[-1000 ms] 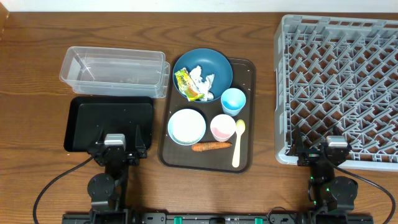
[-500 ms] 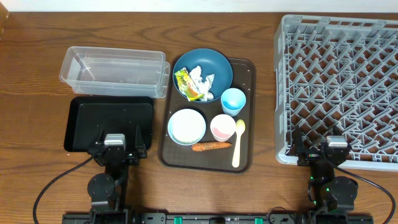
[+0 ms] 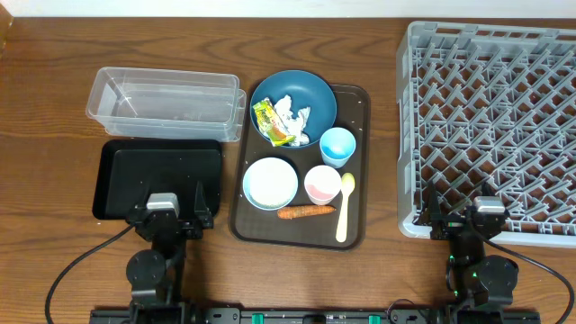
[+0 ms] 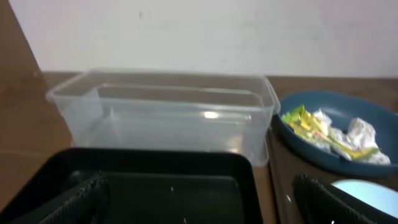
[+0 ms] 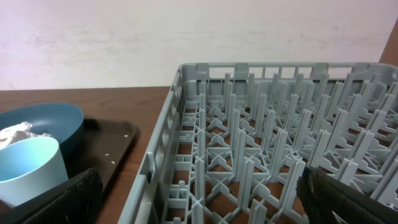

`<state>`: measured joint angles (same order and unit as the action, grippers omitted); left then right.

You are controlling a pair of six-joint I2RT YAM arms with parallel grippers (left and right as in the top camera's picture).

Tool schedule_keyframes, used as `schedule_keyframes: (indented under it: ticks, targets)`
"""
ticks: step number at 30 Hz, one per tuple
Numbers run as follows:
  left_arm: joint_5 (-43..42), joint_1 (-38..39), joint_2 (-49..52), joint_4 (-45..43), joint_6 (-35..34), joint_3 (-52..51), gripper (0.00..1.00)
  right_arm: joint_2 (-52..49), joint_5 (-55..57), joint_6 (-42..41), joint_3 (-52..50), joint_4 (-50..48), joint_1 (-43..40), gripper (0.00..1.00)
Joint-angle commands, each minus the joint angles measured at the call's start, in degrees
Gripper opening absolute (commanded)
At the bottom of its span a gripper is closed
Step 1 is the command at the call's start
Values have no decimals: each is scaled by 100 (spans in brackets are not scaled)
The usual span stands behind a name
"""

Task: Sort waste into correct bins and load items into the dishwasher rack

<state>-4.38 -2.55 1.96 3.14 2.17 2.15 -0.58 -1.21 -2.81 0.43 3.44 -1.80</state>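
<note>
The large dark blue bowl holds crumpled white tissue and a yellow-green wrapper; it also shows in the left wrist view. A small light blue bowl, a light blue cup, a pink cup, a pale yellow spoon and a carrot piece lie on the brown tray. The clear tub and black tray are at the left. The grey rack is at the right. My left gripper is open over the black tray's near edge. My right gripper is open at the rack's near edge.
The dark brown serving tray sits mid-table between the bins and the rack. A white wall backs the table in both wrist views. Cables run from both grippers outward to the sides.
</note>
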Motion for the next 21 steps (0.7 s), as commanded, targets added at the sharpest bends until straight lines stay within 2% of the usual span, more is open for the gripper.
schedule_keyframes:
  ticks: [1, 6, 13, 17, 21]
  targets:
    - [-118, -28, 420, 87, -192, 413, 95, -33, 122, -94, 205, 15, 85, 99]
    - [-120, -28, 1777, 254, -205, 1316, 95, -566, 142, -98, 566, 24, 85, 99]
    - [-555, -28, 4074, 1209, -203, 3276, 95, -2245, 133, 162, 1766, 50, 85, 99]
    - [-706, -26, 5263, 2308, -203, 4531, 95, -3497, 7, 160, 2774, 476, 85, 99]
    - [-697, -28, 6229, 3888, -201, 5731, 95, -4732, -74, 162, 3982, 1486, 85, 99]
